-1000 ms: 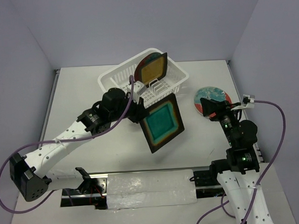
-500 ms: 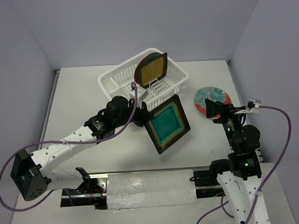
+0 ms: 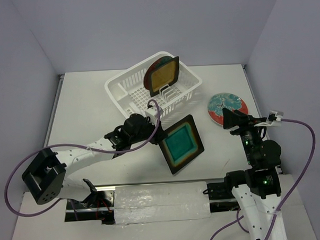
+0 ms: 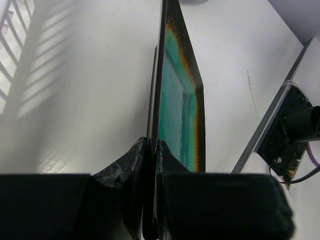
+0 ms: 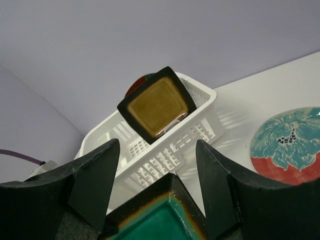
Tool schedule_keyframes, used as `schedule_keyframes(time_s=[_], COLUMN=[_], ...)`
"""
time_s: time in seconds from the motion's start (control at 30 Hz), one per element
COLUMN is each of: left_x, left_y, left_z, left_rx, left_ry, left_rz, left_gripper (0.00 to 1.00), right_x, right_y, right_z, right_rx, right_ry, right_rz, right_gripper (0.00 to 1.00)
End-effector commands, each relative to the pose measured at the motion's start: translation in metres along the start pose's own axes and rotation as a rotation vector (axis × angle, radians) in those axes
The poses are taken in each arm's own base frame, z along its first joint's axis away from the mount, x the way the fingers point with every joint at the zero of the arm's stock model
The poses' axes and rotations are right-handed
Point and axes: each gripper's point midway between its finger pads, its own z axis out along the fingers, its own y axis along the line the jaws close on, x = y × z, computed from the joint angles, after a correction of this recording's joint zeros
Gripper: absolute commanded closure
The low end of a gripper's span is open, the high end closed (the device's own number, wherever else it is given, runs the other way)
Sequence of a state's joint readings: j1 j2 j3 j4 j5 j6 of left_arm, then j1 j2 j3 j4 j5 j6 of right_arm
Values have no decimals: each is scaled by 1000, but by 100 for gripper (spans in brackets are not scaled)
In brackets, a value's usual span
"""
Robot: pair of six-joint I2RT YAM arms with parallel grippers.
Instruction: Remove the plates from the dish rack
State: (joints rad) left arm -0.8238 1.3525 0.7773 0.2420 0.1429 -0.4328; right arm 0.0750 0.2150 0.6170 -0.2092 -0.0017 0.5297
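Left fingers (image 4: 125, 172) clamped the teal square plate (image 3: 181, 144) by its edge, tilted over the tabletop (image 3: 85, 112) near the dish rack (image 3: 122, 91), right fingers (image 5: 95, 175) gaping empty; set-down looked in hand, calling for lowering flat, then release.

The dish rack (image 3: 128, 89) stands at the back middle of the surface (image 3: 85, 112). In the rack's right half the racked square plate (image 3: 165, 75) stands on edge, the racked round plate (image 3: 153, 67) just behind it. In front of the rack, the left hand (image 3: 154, 137) grips the tilted square plate (image 3: 181, 144) by its left edge. Right of the rack, apart, the flat round plate (image 3: 223, 104) lies on the surface, with the right hand (image 3: 230, 118) held high, short of it
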Motion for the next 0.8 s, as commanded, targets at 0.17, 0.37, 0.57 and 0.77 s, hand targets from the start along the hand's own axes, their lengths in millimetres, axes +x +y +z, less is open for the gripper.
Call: schedule_keyframes(time_s=[0.17, 0.37, 0.57, 0.77], left_x=[-55, -27, 2, 22], left_y=[-35, -8, 31, 68], left_z=[8, 15, 24, 33], left_rx=[167, 57, -121, -287], left_ry=[-246, -193, -110, -61], left_rz=[-25, -44, -23, 20], left_gripper=[100, 100, 93, 97], right_x=[-14, -15, -16, -16], right_y=[6, 8, 8, 9], right_z=[-4, -5, -5, -3], right_rx=[-15, -29, -31, -36], right_ry=[-44, -56, -61, -67], right_rz=[-19, -20, -21, -21], right_gripper=[30, 30, 30, 30])
